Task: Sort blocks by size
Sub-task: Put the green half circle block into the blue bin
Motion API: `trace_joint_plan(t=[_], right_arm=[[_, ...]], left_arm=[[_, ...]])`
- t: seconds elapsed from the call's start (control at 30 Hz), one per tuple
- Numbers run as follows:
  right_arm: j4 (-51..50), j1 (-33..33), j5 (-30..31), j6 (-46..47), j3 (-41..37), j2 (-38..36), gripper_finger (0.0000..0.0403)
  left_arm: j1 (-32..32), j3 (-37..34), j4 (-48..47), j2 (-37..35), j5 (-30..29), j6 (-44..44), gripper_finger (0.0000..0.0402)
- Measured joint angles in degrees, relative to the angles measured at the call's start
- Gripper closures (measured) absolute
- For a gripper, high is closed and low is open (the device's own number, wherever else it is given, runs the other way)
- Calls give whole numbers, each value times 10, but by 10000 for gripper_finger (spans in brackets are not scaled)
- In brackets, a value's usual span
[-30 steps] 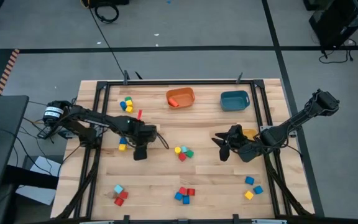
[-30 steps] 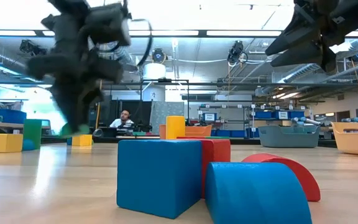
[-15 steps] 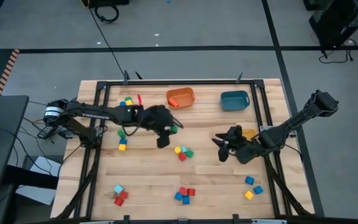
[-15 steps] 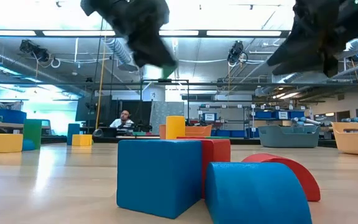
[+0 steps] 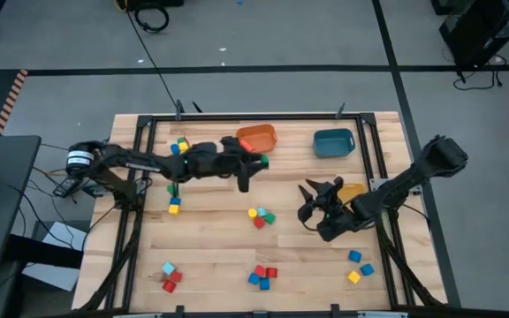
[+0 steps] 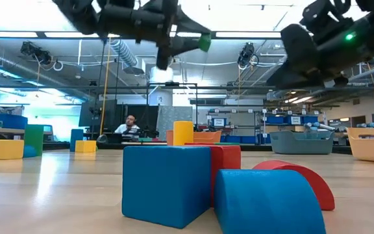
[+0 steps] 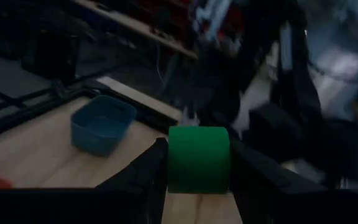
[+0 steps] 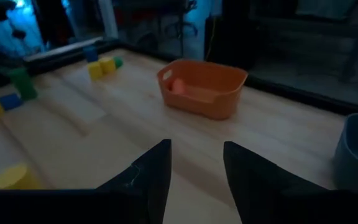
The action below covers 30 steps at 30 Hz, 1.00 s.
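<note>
Sorting is barely begun: one red piece lies in the orange bin [image 5: 256, 138], while most blocks sit in clusters across the table [image 5: 210, 230]. Left gripper [image 5: 256, 162], raised just beside that bin, clenches a green block [image 7: 198, 159], a short cylinder with its axis spanning the fingers. Right gripper [image 5: 312, 201] hovers mid-table, parted and empty.

Bare wood mid-table — block cluster [image 5: 260, 215] between both arms.
</note>
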Motion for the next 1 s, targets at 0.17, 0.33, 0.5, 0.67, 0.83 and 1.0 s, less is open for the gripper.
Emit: trace_joint_plan(t=[0.17,0.33,0.5,0.67,0.83,1.0], right_arm=[[80,-26,4,-64,0,36,242],[244,-54,1,-213,0,71,235],[430,-74,-49,-409,0,105,214],[520,-80,-57,-523,1,137,183],[544,-91,-69,-568,15,161,159],[550,-106,-74,-617,48,166,149]], left_arm=[[3,-59,140,38,-31,-60,245],[3,-72,209,91,-37,-98,245],[3,-66,239,133,-21,-138,245],[3,-57,248,149,3,-155,245],[1,-53,267,148,4,-151,245],[1,-53,266,148,7,-149,245]])
